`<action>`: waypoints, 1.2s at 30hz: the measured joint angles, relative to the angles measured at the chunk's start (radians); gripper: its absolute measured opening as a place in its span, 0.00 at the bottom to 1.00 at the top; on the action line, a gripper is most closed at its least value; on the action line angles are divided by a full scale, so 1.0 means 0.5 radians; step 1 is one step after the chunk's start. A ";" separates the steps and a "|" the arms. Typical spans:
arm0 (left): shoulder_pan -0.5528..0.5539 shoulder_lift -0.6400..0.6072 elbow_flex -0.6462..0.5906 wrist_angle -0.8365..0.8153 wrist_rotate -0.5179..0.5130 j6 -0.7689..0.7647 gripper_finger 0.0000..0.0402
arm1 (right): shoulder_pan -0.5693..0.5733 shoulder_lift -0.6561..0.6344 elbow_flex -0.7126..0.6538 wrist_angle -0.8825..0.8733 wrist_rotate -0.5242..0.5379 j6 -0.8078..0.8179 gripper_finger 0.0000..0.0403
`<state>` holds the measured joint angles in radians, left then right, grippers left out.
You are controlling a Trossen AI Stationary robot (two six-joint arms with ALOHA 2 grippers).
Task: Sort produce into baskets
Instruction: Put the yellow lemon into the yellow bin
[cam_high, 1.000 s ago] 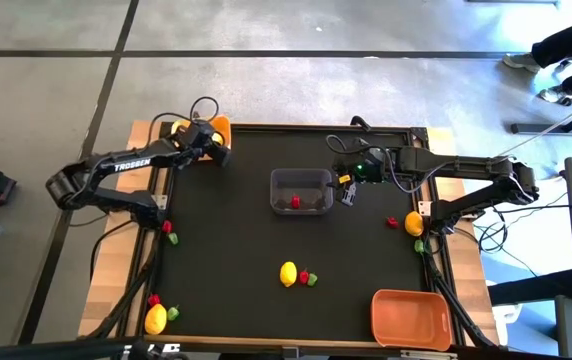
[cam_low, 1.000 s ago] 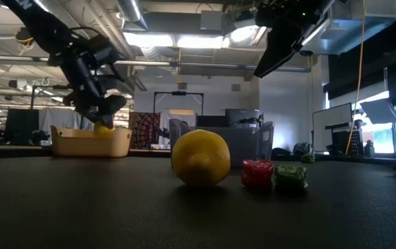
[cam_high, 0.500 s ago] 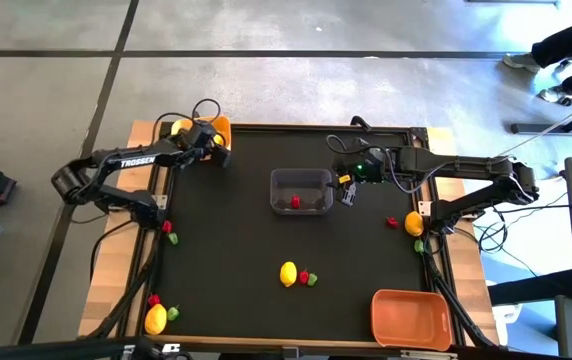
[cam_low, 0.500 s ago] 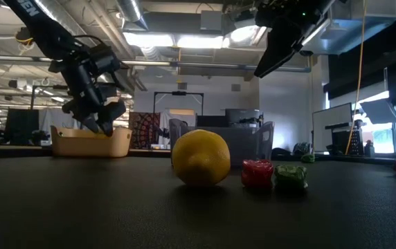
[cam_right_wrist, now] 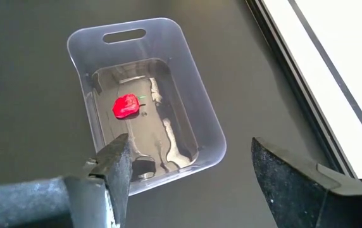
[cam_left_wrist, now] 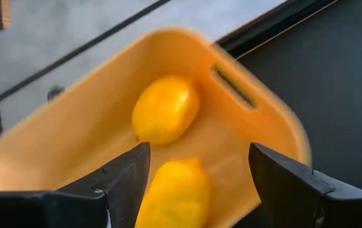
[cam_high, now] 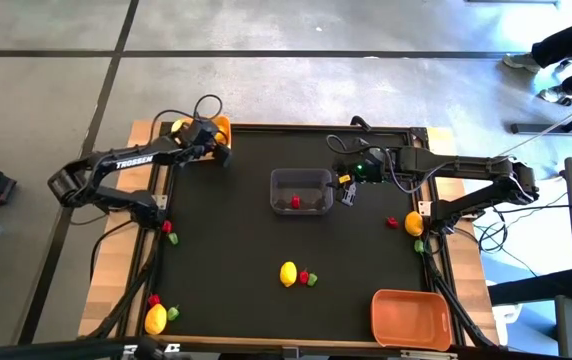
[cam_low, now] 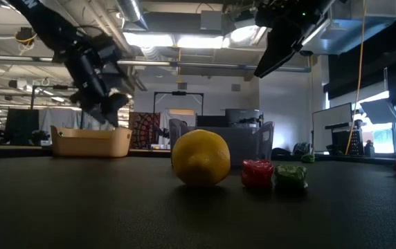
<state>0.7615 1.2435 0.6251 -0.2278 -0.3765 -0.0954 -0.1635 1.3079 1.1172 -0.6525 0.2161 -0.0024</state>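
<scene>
My left gripper hangs open just above the yellow basket at the table's far left corner. Two lemons lie in that basket: one farther in, the other below and between my fingers, untouched. Beside the clear basket, on its right, my right gripper waits open in the air. A red piece rests on that basket's floor. Another lemon lies mid-table beside a red piece and a green piece.
The orange basket stands at the near right corner. More produce lies along the edges: a lemon with red and green pieces at the near left, red and green pieces at mid left, and a lemon with small pieces at the right.
My left gripper has let go of a lemon, which now lies in the yellow basket. It has then risen a little above the basket's rim.
</scene>
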 joint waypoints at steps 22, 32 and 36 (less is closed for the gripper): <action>-0.938 -0.415 0.149 0.111 0.542 -0.033 0.65 | -0.001 0.000 0.000 -0.002 0.000 -0.003 0.66; -1.261 -0.313 0.149 0.279 0.543 -0.297 0.65 | -0.001 0.000 0.000 0.008 -0.143 -0.024 0.66; -1.401 -0.188 0.149 0.381 0.547 -0.337 0.65 | 0.002 0.000 -0.001 -0.004 -0.277 -0.057 0.66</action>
<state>0.0612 1.1497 0.6994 -0.0371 -0.1032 -0.2638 -0.1627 1.3079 1.1168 -0.6547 0.0777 -0.0307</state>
